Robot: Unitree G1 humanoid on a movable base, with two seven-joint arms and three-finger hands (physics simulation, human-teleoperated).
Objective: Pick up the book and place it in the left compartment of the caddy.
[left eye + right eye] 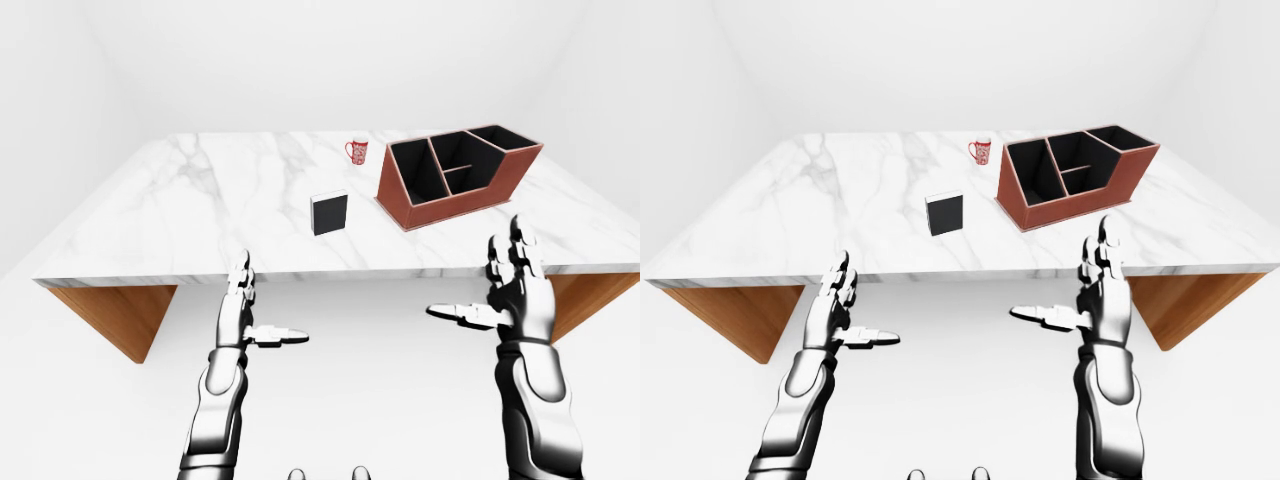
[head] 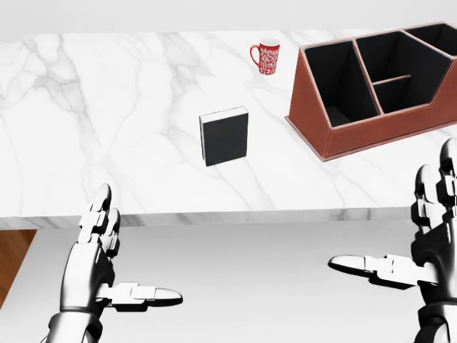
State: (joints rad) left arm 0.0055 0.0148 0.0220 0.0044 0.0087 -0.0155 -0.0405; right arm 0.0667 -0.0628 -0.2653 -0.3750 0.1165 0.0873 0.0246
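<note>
Fingers on my left hand [image 2: 96,261] and right hand [image 2: 421,250] are spread wide, holding nothing. My book [image 2: 224,136] seems to stand (maybe leaning) on the table [image 2: 107,107], left of the caddy [image 2: 371,86].

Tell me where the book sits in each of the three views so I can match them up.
Head view: book near centre, on the marble.
Left-eye view: centre, slightly above mid-height.
Right-eye view: just left of centre.
Shared landmark: the red mug, up and right of it.
</note>
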